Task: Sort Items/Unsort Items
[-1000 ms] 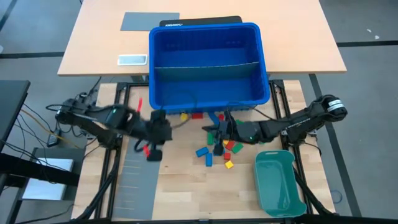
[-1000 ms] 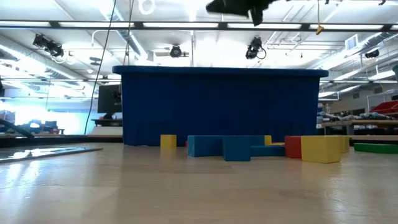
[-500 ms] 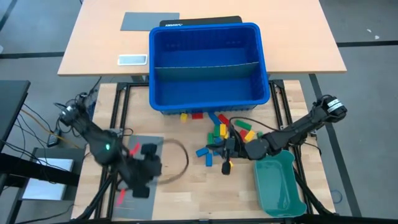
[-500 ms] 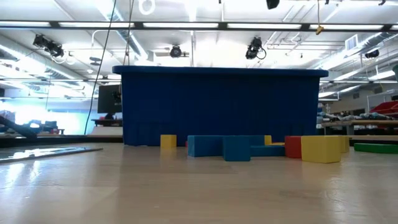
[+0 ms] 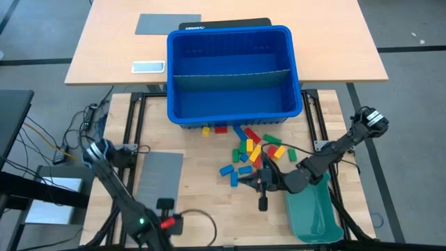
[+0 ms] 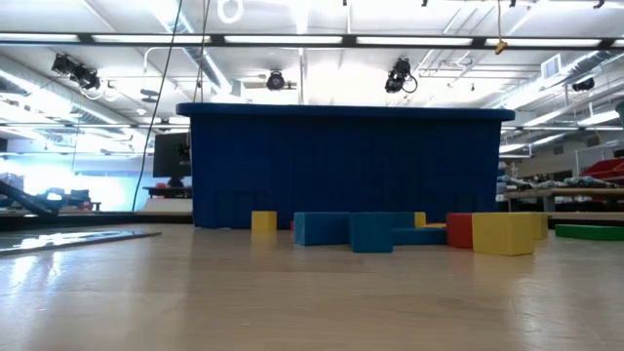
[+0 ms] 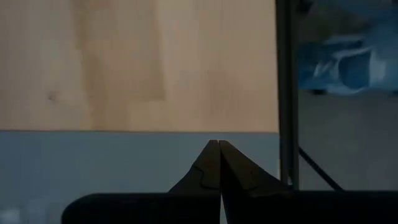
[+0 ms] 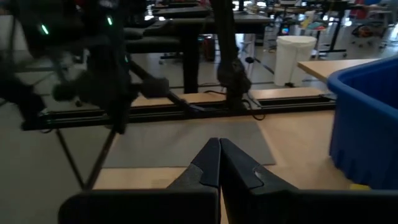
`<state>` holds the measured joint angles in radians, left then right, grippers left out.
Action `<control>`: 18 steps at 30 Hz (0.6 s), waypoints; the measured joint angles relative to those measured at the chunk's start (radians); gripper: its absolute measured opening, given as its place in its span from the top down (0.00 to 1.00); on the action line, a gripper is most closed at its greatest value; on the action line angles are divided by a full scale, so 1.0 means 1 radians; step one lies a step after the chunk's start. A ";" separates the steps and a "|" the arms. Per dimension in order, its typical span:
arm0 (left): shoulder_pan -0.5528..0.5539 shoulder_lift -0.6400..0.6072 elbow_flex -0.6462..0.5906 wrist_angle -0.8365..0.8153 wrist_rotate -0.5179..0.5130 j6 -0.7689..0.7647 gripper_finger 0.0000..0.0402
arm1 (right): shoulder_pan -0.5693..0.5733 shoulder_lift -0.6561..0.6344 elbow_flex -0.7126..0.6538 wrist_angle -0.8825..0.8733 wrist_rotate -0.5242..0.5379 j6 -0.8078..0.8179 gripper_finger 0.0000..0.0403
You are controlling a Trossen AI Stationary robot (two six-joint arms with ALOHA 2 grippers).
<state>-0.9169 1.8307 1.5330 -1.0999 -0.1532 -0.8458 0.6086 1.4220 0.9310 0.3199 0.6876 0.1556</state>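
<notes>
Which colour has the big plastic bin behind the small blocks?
The big rectangular plastic bin is blue. It shows best in the high view.

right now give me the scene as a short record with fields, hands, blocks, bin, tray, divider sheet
left hand: shut, empty, at the table's near left edge, by the grey divider sheet
right hand: shut, empty, high over the table, next to the teal tray
blocks: loose heap of red, yellow, green and blue on the wood in front of the blue bin
blue bin: no blocks visible in it
teal tray: no blocks visible in it
</notes>
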 joint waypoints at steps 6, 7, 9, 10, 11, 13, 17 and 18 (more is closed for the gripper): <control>-0.053 0.123 0.000 -0.008 0.002 -0.081 1.00 | 0.048 0.000 0.000 0.000 0.016 0.010 1.00; -0.059 0.140 0.000 -0.007 0.006 -0.096 1.00 | 0.055 0.000 0.000 0.000 0.027 0.011 1.00; -0.068 0.172 0.000 -0.001 0.028 -0.108 1.00 | 0.067 0.000 0.000 0.000 0.043 0.011 1.00; -0.073 0.188 0.000 0.001 0.047 -0.108 1.00 | 0.073 0.000 0.000 0.000 0.051 0.011 1.00; -0.076 0.204 0.000 0.002 0.067 -0.108 1.00 | 0.078 0.000 0.000 0.000 0.056 0.011 1.00; -0.079 0.235 0.000 0.001 0.107 -0.107 1.00 | 0.085 0.000 0.000 0.000 0.057 0.011 1.00; -0.079 0.281 0.003 0.005 0.205 -0.106 0.99 | 0.097 0.000 0.000 0.000 0.057 0.011 1.00; -0.077 0.285 0.002 0.018 0.226 -0.107 0.99 | 0.098 0.000 0.000 0.000 0.057 0.011 1.00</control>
<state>-0.9944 2.1154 1.5353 -1.0823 0.0729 -0.9524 0.7061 1.4220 0.9310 0.3201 0.7444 0.1669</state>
